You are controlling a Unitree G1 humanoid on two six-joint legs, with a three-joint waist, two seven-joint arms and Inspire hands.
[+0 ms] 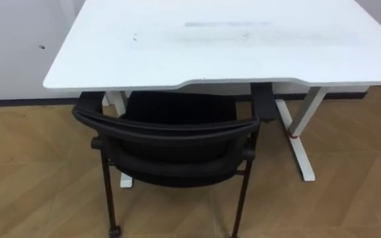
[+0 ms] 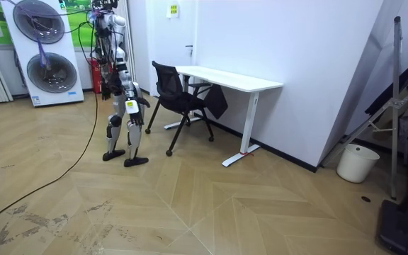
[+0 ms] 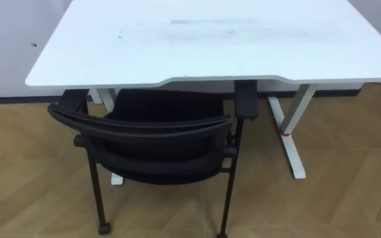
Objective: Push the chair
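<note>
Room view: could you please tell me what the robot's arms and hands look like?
The arms are slim, built of silvery-grey and black sections. The right hand is dark, with a small white tag at its back. The left hand, just beyond it, looks dark as well. Finer markings and any cabling along the arms are too small to tell.

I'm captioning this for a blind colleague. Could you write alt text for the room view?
A humanoid robot stands on a wood floor behind a black chair drawn up to the long front side of a white desk, facing both. A white bucket stands on the floor further toward the room view's right.
</note>
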